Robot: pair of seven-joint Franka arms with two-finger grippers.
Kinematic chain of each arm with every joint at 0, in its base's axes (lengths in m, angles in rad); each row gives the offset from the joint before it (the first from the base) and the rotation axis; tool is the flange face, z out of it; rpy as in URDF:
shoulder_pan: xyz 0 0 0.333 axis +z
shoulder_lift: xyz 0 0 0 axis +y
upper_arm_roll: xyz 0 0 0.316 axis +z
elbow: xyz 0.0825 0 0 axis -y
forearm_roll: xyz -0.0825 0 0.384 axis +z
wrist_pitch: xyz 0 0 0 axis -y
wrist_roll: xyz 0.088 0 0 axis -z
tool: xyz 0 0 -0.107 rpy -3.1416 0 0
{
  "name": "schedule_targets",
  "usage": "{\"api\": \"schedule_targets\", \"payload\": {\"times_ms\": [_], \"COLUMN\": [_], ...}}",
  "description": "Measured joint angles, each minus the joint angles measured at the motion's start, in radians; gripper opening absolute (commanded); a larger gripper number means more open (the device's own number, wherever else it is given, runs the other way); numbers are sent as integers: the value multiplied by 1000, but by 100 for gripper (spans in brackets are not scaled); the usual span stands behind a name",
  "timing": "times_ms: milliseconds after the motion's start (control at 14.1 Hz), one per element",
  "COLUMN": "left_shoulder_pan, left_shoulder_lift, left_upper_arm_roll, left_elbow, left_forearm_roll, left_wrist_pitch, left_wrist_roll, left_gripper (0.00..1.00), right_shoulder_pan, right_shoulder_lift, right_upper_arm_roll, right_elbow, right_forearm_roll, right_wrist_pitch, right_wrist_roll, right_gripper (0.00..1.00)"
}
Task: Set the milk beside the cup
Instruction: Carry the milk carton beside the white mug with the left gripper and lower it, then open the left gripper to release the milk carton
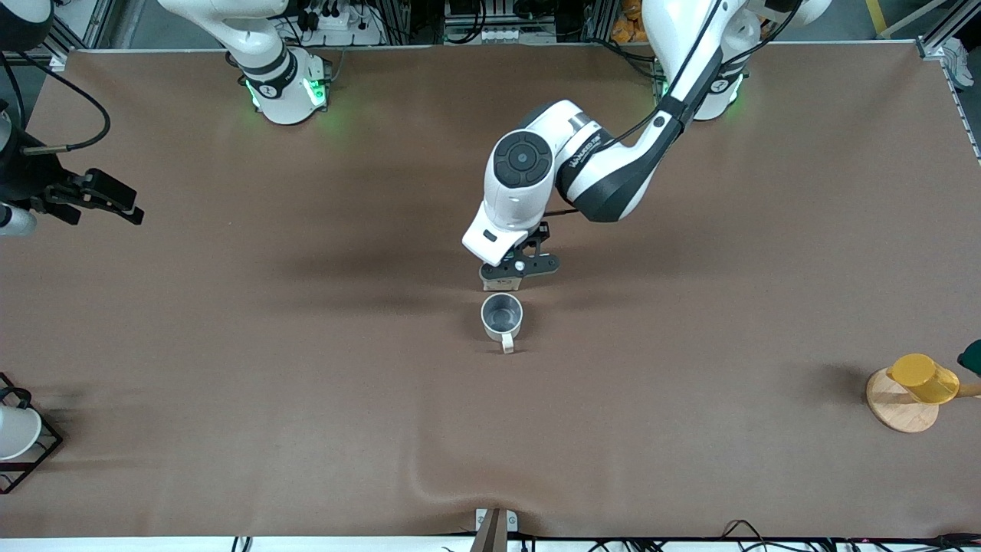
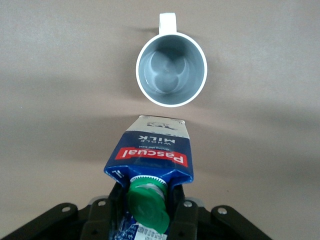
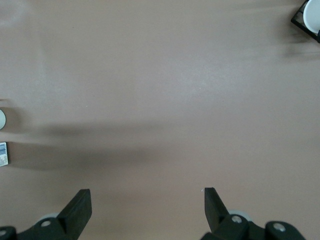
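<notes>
Milk, a small dark-blue carton with a red label, pale lower sides and a round green cap, sits gripped in the left hand near the middle of the table. We see the left hand's two dark fingers closed against the carton's upper part on either side of the cap. In the left wrist view we look down the carton's long axis, cap nearest the camera and its pale base end toward the table, so it seems to stand roughly upright, cap up. Whether its base touches the table we cannot tell. The labelled face is turned toward the cup.

We find the cup, a pale beige-grey mug with a grey inside, upright and just beside the carton, a little nearer the front camera, with a small gap between them. Its loop handle points away from the carton, toward the front camera.

We see the right hand waiting over the right arm's end of the table, its fingers spread wide and holding nothing.

Toward the left arm's end hangs a yellow cup on a round-based wooden mug stand. At the right arm's end sits a white cup in a black wire frame.
</notes>
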Motion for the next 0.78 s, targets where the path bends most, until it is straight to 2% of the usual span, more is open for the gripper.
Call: {"api": "schedule_targets", "payload": {"times_ms": [142, 213, 284, 355, 426, 781], "left_shoulder_pan": [-3, -5, -5, -6, -9, -24], "left_shoulder_lift": [5, 5, 5, 6, 7, 7], "left_upper_arm_roll": [0, 0, 0, 0, 0, 2], "left_elbow": [2, 2, 3, 3, 3, 28], "left_forearm_roll": [16, 30, 39, 42, 43, 56], "left_wrist_pitch": [2, 2, 2, 2, 2, 4], "left_wrist_roll": [0, 0, 2, 4, 6, 6], "left_gripper": [12, 16, 47, 90, 100, 100], "right_shoulder_pan": [-1, -1, -1, -1, -1, -6], "right_shoulder_lift": [0, 0, 0, 0, 0, -1], "right_upper_arm_roll": [-2, -3, -3, -3, -4, -9], "right_elbow": [0, 0, 0, 0, 1, 21], "right_forearm_roll": [0, 0, 0, 0, 0, -32], "right_wrist_pitch": [0, 0, 1, 1, 1, -49], "right_wrist_roll": [0, 1, 1, 2, 2, 4], "right_gripper": [100, 100, 100, 100, 100, 100]}}
